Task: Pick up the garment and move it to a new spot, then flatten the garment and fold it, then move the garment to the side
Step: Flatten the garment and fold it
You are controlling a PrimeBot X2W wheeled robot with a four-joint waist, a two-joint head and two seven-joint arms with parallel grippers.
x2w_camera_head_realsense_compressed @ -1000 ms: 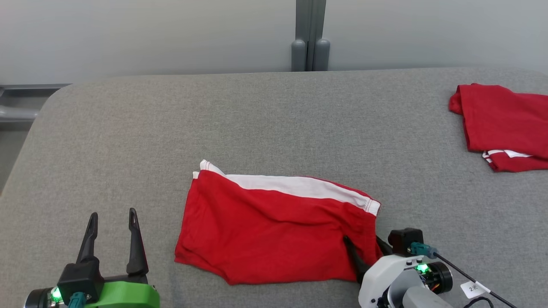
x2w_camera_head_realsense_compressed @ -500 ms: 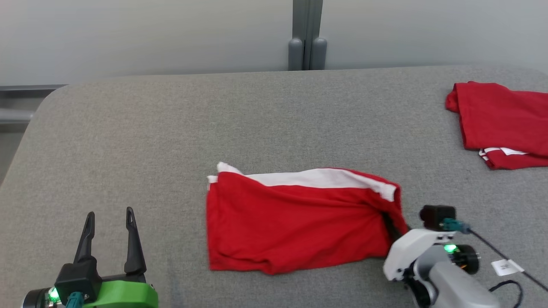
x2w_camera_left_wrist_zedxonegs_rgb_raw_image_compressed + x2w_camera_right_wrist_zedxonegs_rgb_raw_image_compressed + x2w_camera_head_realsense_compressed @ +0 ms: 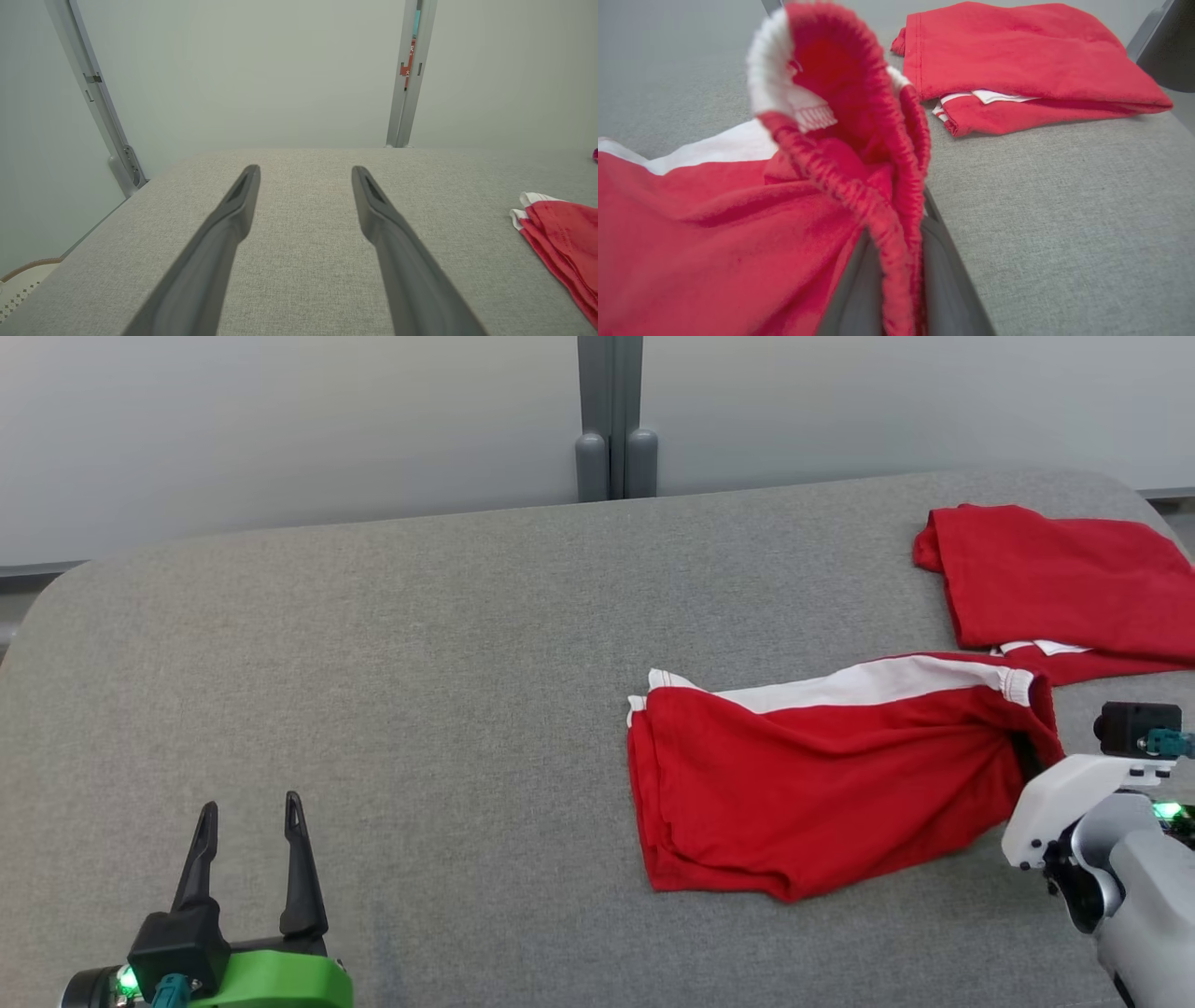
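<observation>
Grey fabric-topped table (image 3: 373, 663), rounded corners. Folded red garment (image 3: 822, 793) w/ white stripe lies right of centre, one end bunched and raised. Second red garment (image 3: 1055, 579), also folded, sits just beside it nr far right corner.

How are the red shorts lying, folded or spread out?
Folded: the red shorts lie doubled, edges stacked at their left end, while the right fingers pinch the waistband.

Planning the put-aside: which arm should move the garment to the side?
Right. The right jaws are shut on the waistband of the garment, which lies beside the folded pile. The left jaws stand open over bare table, well apart from it.
</observation>
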